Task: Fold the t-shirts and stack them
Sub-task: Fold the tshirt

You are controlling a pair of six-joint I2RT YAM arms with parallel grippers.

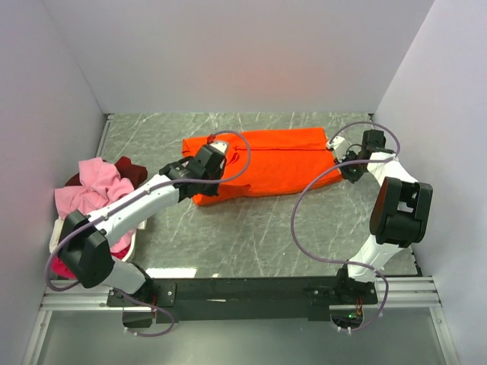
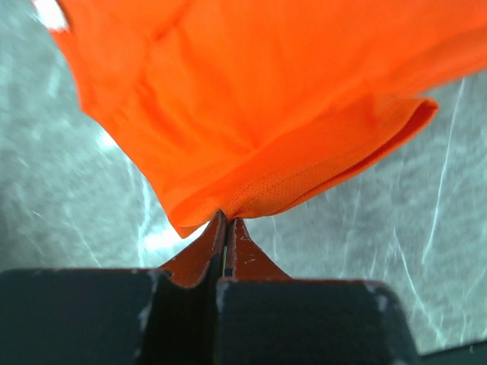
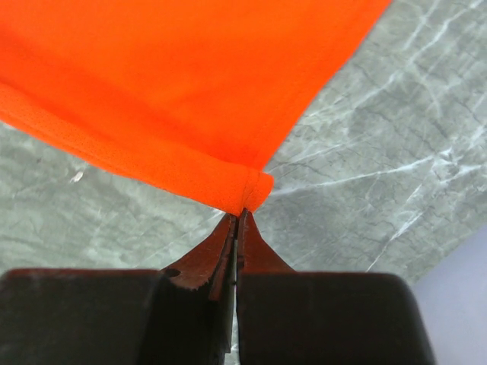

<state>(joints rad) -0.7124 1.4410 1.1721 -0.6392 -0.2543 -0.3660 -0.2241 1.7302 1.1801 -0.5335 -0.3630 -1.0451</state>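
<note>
The bright orange t-shirt (image 1: 281, 160) lies partly folded across the far middle of the marble table. My left gripper (image 1: 218, 147) is at the shirt's left end and is shut on its hem edge, as the left wrist view shows with the jaws (image 2: 226, 217) pinching orange cloth (image 2: 266, 99). A white neck label (image 2: 49, 14) shows at that view's top left. My right gripper (image 1: 336, 144) is at the shirt's right corner, shut on the hemmed corner (image 3: 255, 190), with its tips (image 3: 242, 213) closed together.
A pile of shirts sits at the left edge: light pink (image 1: 99, 182), dark red (image 1: 131, 171) and magenta (image 1: 68, 266), in a white basket (image 1: 57, 242). White walls close in the left, back and right sides. A black rail (image 1: 251, 290) runs along the near edge.
</note>
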